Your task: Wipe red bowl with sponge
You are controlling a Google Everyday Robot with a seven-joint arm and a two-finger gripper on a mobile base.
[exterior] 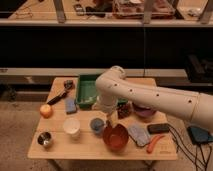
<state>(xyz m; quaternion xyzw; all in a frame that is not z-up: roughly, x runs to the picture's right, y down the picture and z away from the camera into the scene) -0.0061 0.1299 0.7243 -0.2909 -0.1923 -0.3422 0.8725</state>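
The red bowl [116,138] stands near the table's front edge, right of centre, with a plain empty inside. The sponge [70,105], a small light-blue block, lies on the left part of the table, apart from the bowl. My white arm reaches in from the right, bends over the table's middle and points down. Its gripper [114,118] hangs open just above and behind the bowl's far rim, holding nothing. It is well to the right of the sponge.
A green tray [86,91] sits at the back. In front are a white cup [71,126], a small blue cup [97,125] and a steel cup [44,139]. An orange fruit [46,110] lies left. A purple bowl [143,111], a grey-blue pad [138,134] and an orange tool [154,143] lie right.
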